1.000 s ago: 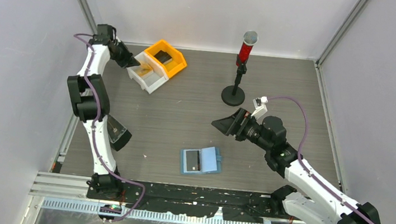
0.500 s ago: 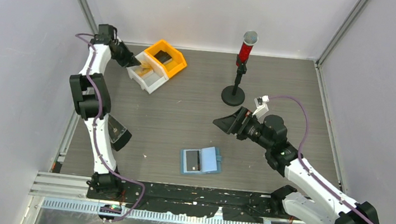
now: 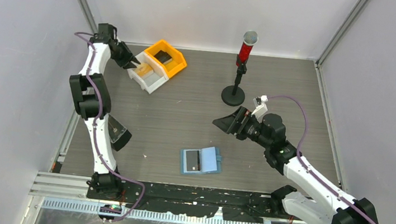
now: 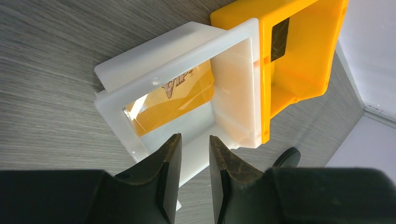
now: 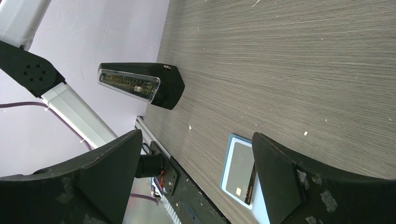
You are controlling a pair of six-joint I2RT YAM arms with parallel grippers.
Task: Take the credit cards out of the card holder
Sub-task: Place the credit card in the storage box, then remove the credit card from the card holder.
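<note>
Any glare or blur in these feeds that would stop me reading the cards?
Top external: even light, soft shadows, sharp; the dark card in the card holder is small but distinct. Left wrist: white bin bright, nearly washed out, yet lettering on the orange card reads. Right wrist: right gripper in shadow, table grain sharp.

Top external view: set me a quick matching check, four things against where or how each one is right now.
Things:
1. orange card
2. black card
3. card holder
4. right gripper

Places or states:
A. open, above the table
B. in the orange bin
C. lying open on the table
D. in the white bin

Pairs: 1-D, 2-B, 3-C, 4-A.
</note>
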